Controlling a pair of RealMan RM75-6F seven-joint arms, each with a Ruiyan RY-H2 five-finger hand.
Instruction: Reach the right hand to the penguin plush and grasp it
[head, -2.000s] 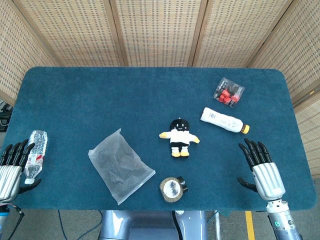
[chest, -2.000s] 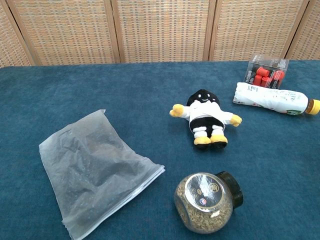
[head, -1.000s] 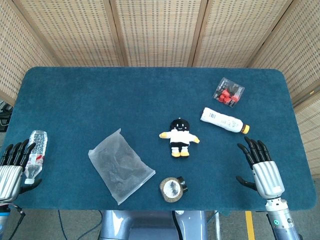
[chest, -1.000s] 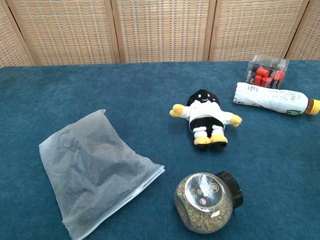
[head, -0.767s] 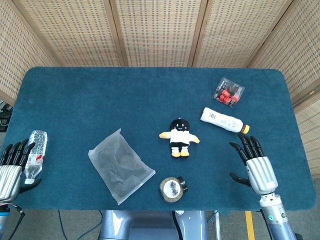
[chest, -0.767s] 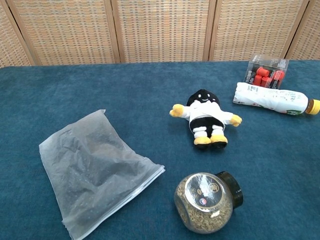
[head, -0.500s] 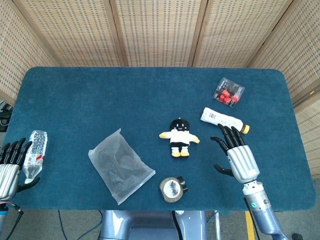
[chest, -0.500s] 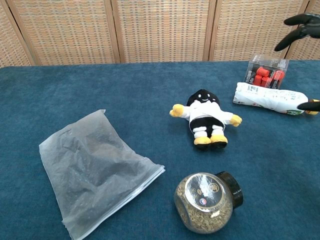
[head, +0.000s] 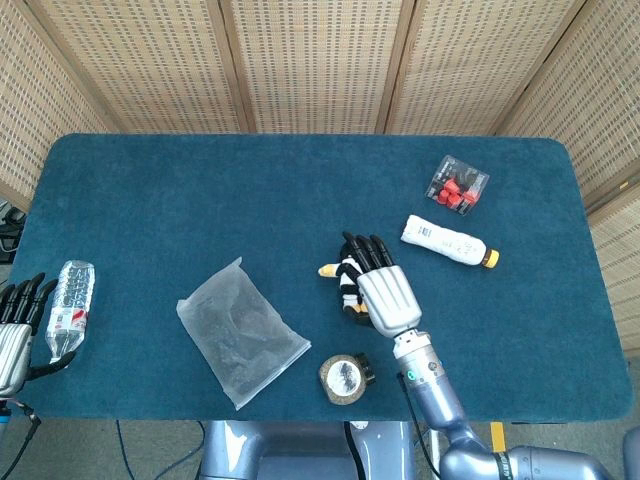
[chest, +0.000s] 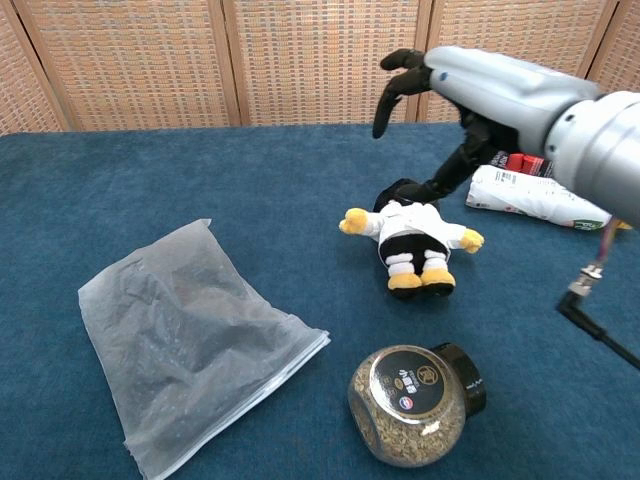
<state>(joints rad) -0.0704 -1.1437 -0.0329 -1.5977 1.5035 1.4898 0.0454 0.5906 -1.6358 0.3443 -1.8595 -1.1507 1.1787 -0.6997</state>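
The penguin plush (chest: 411, 236), black and white with yellow wings and feet, lies on its back mid-table. My right hand (chest: 478, 88) hovers above it, holding nothing. Its fingers (chest: 392, 88) are spread, and its thumb reaches down close to the plush's head. In the head view the right hand (head: 384, 294) covers most of the plush (head: 344, 272), leaving its left side and one yellow wing showing. My left hand (head: 14, 336) hovers over the table's near left edge with its fingers apart, holding nothing.
A clear plastic bag (chest: 178, 338) lies left of the plush and a seed jar (chest: 413, 402) lies on its side in front of it. A white bottle (head: 447, 241) and a box of red pieces (head: 457, 184) lie to the right. A water bottle (head: 69, 298) lies beside my left hand.
My right hand has swung from the table's right side leftward to above the plush, and its arm now fills the chest view's upper right. The left hand shifted slightly; the objects stayed put.
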